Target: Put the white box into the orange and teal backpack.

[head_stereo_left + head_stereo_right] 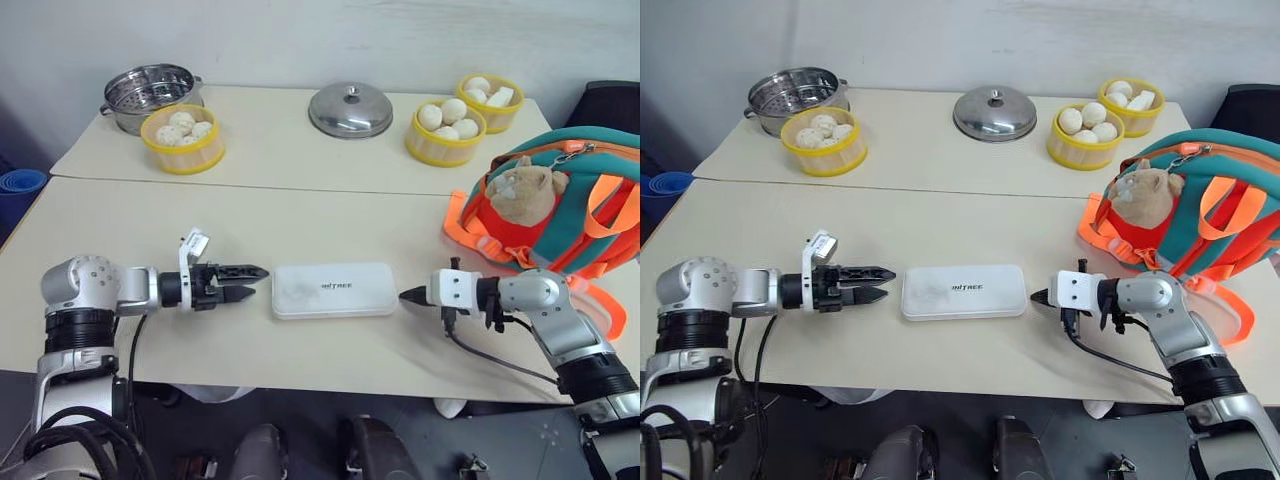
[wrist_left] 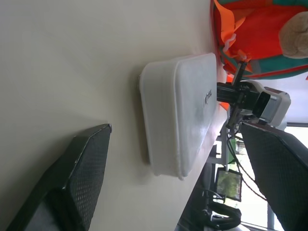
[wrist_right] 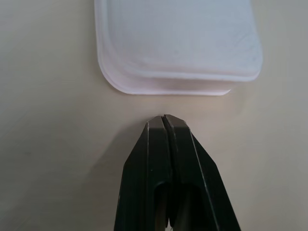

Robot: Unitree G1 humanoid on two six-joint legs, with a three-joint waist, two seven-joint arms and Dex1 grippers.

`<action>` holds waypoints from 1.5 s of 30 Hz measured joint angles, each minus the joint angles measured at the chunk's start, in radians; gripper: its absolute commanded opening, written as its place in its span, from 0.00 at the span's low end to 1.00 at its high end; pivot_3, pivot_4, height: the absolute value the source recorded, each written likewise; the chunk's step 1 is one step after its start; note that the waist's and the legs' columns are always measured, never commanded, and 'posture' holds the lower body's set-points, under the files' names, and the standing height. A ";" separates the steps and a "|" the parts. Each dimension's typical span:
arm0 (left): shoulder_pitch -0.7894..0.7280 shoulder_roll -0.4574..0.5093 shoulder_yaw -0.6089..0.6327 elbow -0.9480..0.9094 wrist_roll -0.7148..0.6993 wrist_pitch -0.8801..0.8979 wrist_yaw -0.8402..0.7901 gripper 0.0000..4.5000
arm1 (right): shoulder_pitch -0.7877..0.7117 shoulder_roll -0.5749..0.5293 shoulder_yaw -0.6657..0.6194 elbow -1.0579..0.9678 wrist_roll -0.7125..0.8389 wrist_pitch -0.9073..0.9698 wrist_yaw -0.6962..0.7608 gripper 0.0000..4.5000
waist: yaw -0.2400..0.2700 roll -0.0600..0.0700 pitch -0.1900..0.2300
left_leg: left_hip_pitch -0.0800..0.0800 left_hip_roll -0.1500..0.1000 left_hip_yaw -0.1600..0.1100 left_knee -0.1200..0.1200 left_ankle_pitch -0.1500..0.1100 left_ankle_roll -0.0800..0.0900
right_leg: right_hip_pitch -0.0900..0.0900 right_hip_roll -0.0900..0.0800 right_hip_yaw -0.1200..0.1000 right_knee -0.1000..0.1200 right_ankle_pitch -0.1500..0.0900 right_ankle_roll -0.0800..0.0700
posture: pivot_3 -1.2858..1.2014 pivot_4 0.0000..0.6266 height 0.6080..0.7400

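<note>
The white box (image 1: 335, 290) lies flat on the counter (image 1: 300, 215) between the two sets of fingers, its long axis running from one to the other. The left gripper (image 1: 245, 281) has its fingers spread apart, tips just beside the near short end of the box, not touching. The right gripper (image 1: 410, 295) has its fingers pressed together, the tip just off the opposite short end, a narrow strip of counter between. The orange and teal backpack (image 1: 585, 205) sits beyond the right fingers, well apart from the box.

The box looks rigid, smooth and probably light: a hard shell with rounded corners and a thin lip round its lid. Its slick lid could slide under a pinch, so the short end facing the spread left fingers seems the best hold, one finger above and one below the lip
</note>
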 measured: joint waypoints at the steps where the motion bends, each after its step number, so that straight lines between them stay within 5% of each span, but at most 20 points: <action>1: -0.021 -0.027 -0.002 0.020 -0.002 -0.001 0.019 0.99 | -0.015 0.012 0.006 0.013 -0.009 -0.005 -0.004 0.00 | 0.000 0.000 0.000 | 0.000 0.000 0.000 0.001 0.000 0.000 | 0.000 0.000 0.000 0.000 0.000 0.000 | 0.52 0.24 1.00; 12: -0.114 -0.149 -0.037 0.173 -0.101 0.002 0.133 0.99 | -0.040 0.079 0.018 0.045 -0.035 -0.025 -0.035 0.00 | -0.003 0.000 -0.001 | 0.000 0.001 0.000 0.002 0.000 -0.002 | 0.000 0.001 0.000 0.002 0.000 0.000 | 0.52 0.24 1.00; 16: -0.122 -0.166 -0.008 0.179 -0.116 0.009 0.182 0.82 | -0.039 0.078 0.017 0.045 -0.039 -0.026 -0.039 0.00 | -0.004 0.000 -0.001 | 0.000 0.001 0.000 0.002 0.000 -0.002 | 0.000 0.001 0.000 0.002 0.000 0.000 | 0.52 0.24 1.00; 22: -0.059 -0.184 -0.006 0.031 -0.212 0.008 0.193 0.43 | 0.056 0.067 -0.050 -0.023 0.023 0.034 -0.053 0.00 | 0.005 0.000 -0.001 | -0.002 0.001 -0.002 0.002 0.000 -0.002 | 0.000 0.001 -0.001 0.001 0.000 0.000 | 0.52 0.24 1.00; 23: -0.034 -0.189 0.004 -0.015 -0.220 0.008 0.191 0.37 | 0.099 0.067 -0.078 -0.061 0.064 0.083 -0.054 0.04 | 0.007 0.000 0.000 | -0.003 0.001 -0.003 0.002 -0.001 -0.003 | -0.001 0.001 -0.001 0.001 0.000 0.000 | 0.52 0.24 1.00; 27: 0.109 -0.158 -0.038 -0.311 -0.207 -0.132 0.072 0.36 | 0.297 0.040 -0.184 -0.238 0.266 0.312 -0.024 0.27 | 0.004 0.002 0.001 | -0.004 0.001 -0.002 0.000 -0.001 -0.003 | -0.002 0.001 -0.001 -0.002 0.000 0.000 | 0.52 0.24 1.00; 32: 0.312 -0.058 -0.214 -0.580 -0.011 -0.594 -0.282 0.36 | 0.562 0.004 -0.427 -0.405 0.402 0.469 -0.101 0.64 | 0.005 0.005 0.001 | -0.003 -0.001 0.000 -0.006 0.000 -0.002 | -0.001 0.000 0.001 -0.006 0.000 0.000 | 0.52 0.24 1.00; 37: 0.358 -0.005 -0.343 -0.574 0.280 -1.095 -0.494 0.36 | 0.785 0.010 -0.737 -0.476 0.469 0.504 -0.188 0.99 | 0.016 0.005 0.001 | -0.002 0.000 0.001 -0.010 -0.001 0.001 | -0.001 0.001 0.002 -0.009 0.000 -0.001 | 0.52 0.24 1.00; 45: 0.307 -0.024 -0.370 -0.470 0.364 -1.256 -0.576 0.36 | 0.691 -0.069 -0.924 -0.446 0.589 0.598 -0.227 0.99 | -0.004 0.006 0.000 | -0.002 0.001 0.002 -0.009 -0.003 0.007 | -0.002 0.002 0.004 -0.008 0.000 0.000 | 0.52 0.24 1.00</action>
